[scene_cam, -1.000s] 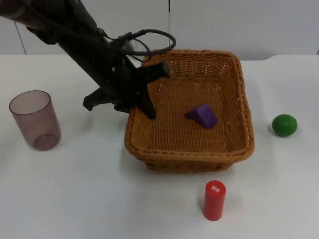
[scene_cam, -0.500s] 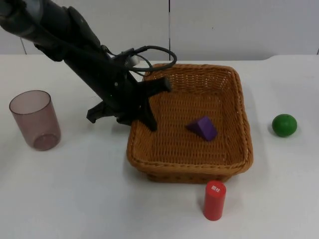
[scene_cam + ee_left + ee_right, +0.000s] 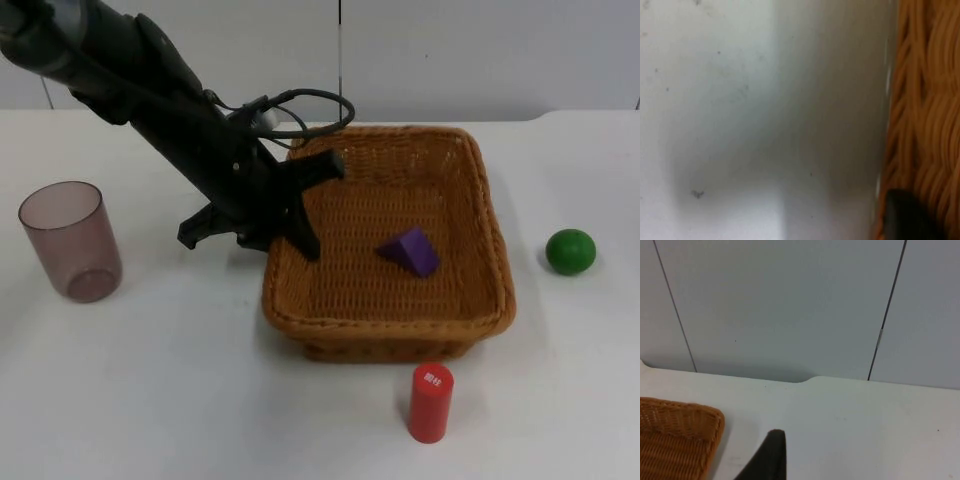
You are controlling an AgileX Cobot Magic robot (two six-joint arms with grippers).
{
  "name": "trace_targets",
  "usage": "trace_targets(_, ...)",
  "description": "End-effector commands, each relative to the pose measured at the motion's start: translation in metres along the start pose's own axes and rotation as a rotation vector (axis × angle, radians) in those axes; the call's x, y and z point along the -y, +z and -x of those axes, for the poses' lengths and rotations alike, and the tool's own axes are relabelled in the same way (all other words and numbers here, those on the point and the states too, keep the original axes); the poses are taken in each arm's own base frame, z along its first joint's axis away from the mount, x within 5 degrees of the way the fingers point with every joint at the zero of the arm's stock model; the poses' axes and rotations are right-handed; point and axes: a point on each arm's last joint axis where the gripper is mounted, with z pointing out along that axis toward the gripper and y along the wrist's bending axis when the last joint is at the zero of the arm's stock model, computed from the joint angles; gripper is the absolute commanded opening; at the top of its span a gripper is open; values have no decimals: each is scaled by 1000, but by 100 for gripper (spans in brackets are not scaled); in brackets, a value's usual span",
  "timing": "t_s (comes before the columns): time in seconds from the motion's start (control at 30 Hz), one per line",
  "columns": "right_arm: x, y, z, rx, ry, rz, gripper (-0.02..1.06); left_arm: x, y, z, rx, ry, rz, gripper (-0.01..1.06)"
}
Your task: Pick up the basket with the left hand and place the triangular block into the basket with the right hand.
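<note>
Close to the camera stands a red plastic cylinder (image 3: 430, 402), and behind it my left gripper (image 3: 296, 205) is opening to let go of the rim of the brown woven basket (image 3: 480, 215) holding the purple triangular block (image 3: 408, 250), so a weak pinch could let the basket slip and spill it.
</note>
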Motion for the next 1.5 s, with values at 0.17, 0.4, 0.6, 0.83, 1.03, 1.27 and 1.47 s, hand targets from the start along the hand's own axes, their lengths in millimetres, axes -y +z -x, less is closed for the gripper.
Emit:
trace_targets(0.17,1,-2,2,20,-3,-5,105,12,-22,5,39,51,4,90)
trace_targets(0.4,0,-2,2,24,11,2,105,21,-58,9,99,105,111,105)
trace_targets(0.6,0,-2,2,24,11,2,105,35,-100,9,170,169,191,105)
trace_targets(0.83,0,-2,2,22,11,3,105,76,-195,-8,350,241,178,105)
trace_targets(1.03,0,-2,1,16,11,4,105,108,-272,-40,563,387,294,105)
trace_targets(1.27,0,-2,1,14,11,5,105,118,-335,-69,748,436,356,105)
trace_targets(1.47,0,-2,1,14,11,5,105,119,-388,-100,909,498,437,105)
